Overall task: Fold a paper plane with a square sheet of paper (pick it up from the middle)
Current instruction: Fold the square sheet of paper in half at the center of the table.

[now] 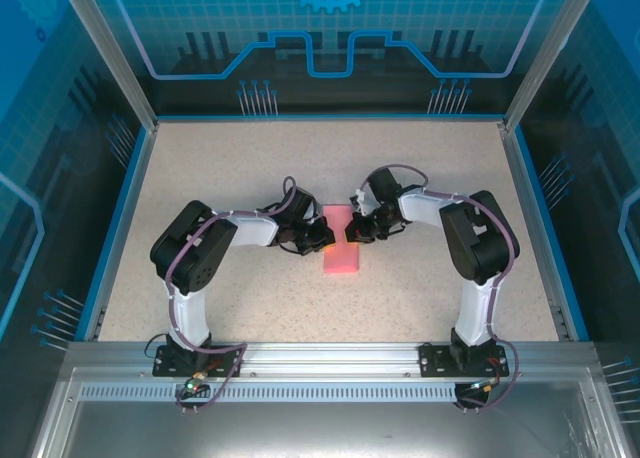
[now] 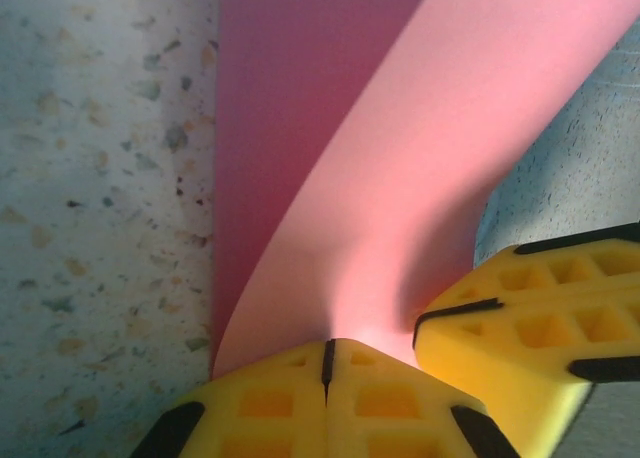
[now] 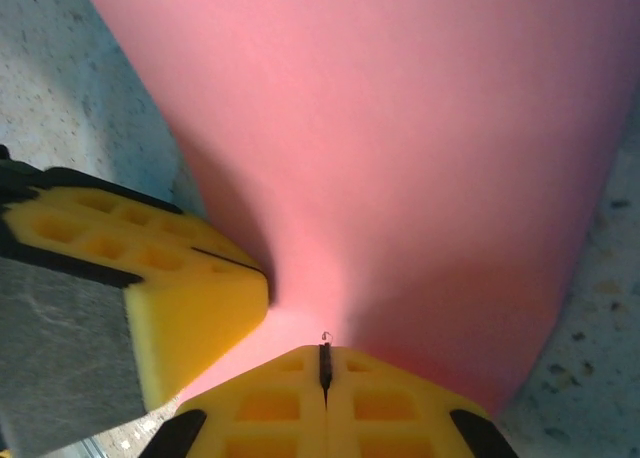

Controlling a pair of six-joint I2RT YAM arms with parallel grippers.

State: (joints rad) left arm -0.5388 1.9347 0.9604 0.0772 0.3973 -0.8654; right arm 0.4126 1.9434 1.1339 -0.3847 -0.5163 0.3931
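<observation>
Left arm & right arm: white-shelled links noted, alternated w/ black rounded joint housings. A black base plate is seen at the foot of each arm. Grey-purple cables are routed externally along both arms, w/ loose loops at joints. Small connectors w/ green/orange spots are recorded just below the bases.

Left gripper & right gripper: fingers are moulded in yellow, wedge-shaped, w/ rows of square recesses. Black strips are inset along finger edges. A grey textured face is noted on the side of one left gripper finger. Gripper bodies are finished black.
</observation>
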